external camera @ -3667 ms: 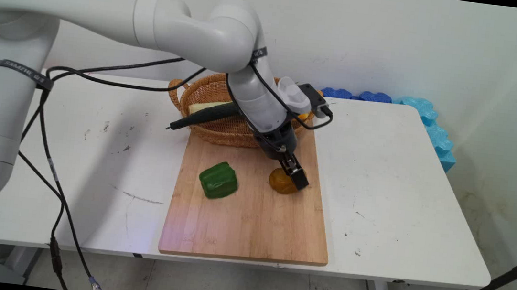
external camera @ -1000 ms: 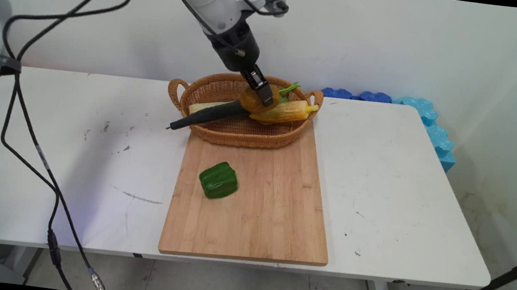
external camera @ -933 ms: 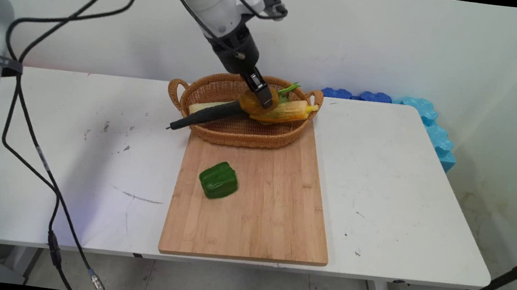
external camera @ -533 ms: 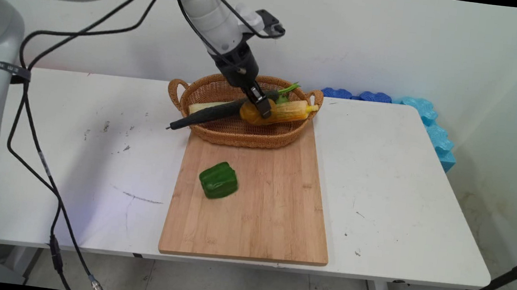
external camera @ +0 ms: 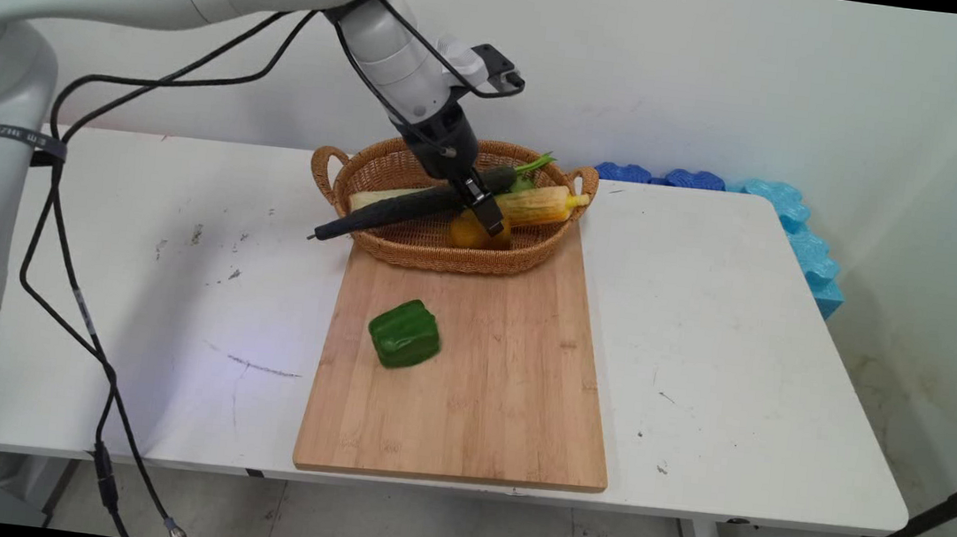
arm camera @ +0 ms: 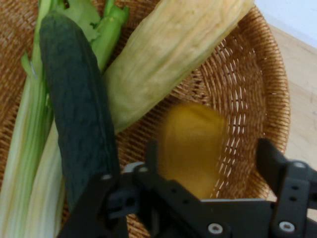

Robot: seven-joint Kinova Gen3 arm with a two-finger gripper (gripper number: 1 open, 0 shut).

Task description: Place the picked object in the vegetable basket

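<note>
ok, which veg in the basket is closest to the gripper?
The orange-yellow pepper, lying between the open gripper's fingers. The cucumber and corn lie off to one side, and the green pepper is on the board.

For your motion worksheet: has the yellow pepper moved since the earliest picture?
Yes. The yellow pepper went from the board, right of the green pepper, up and back into the basket.

yellow pepper (external camera: pixel 468 232): board → basket (external camera: pixel 436 251) | tool (external camera: pixel 491 216): lowered, fingers parted
</note>
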